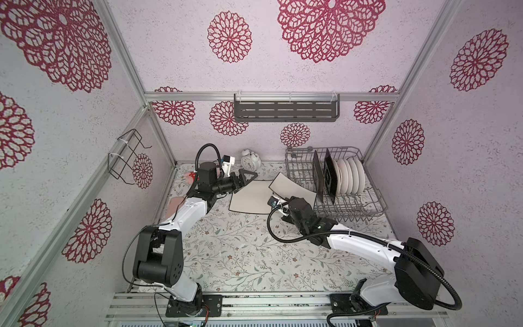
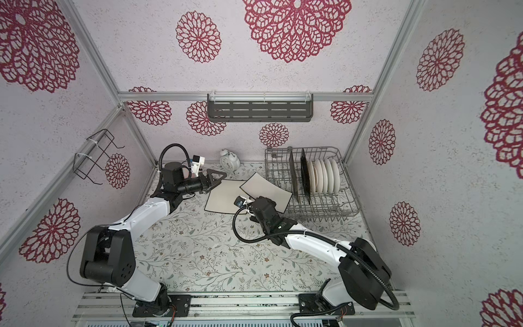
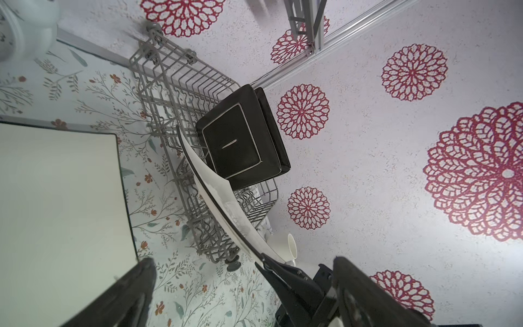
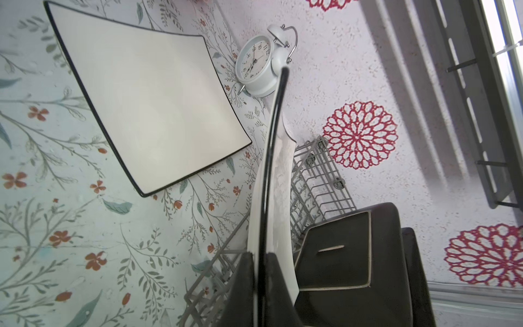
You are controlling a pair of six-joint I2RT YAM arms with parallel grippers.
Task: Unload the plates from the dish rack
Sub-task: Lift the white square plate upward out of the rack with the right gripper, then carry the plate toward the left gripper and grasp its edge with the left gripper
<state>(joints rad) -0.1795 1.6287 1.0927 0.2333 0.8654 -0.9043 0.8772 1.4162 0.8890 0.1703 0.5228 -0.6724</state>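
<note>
**Two square plates out, the others standing in the rack**

The table (image 1: pixel 240 254) wears a matt cloth printed with thin leafy sprigs and small rust flowers.

The dish rack (image 1: pixel 351 211), a long rectangular basket of grey coated wire with rows of upright tines, sits right of centre in both top views, against the back wall. Above it hangs one dark slotted metal wall shelf (image 1: pixel 285 111).

There are four square plates. One flat plate (image 1: pixel 249 198), glossy white with a thin black edge and in-curved sides, lies on the table at mid-frame. One held plate (image 1: pixel 291 188) of the same kind is tilted just left of the rack. Whether it touches the wire cannot be told. Two black-backed plates (image 1: pixel 330 178) stand on edge in the middle of the rack.

To their right, five or so round plates (image 1: pixel 351 177), plain white from here, stand packed together.

One white twin-bell alarm clock (image 1: pixel 250 161) stands at the back wall.

The right tool (image 4: pixel 261 283) is clamped on the held plate's black rim. The left tool (image 1: pixel 250 177) has its fingers spread wide, holding nothing, over the flat plate's upper left corner.
</note>
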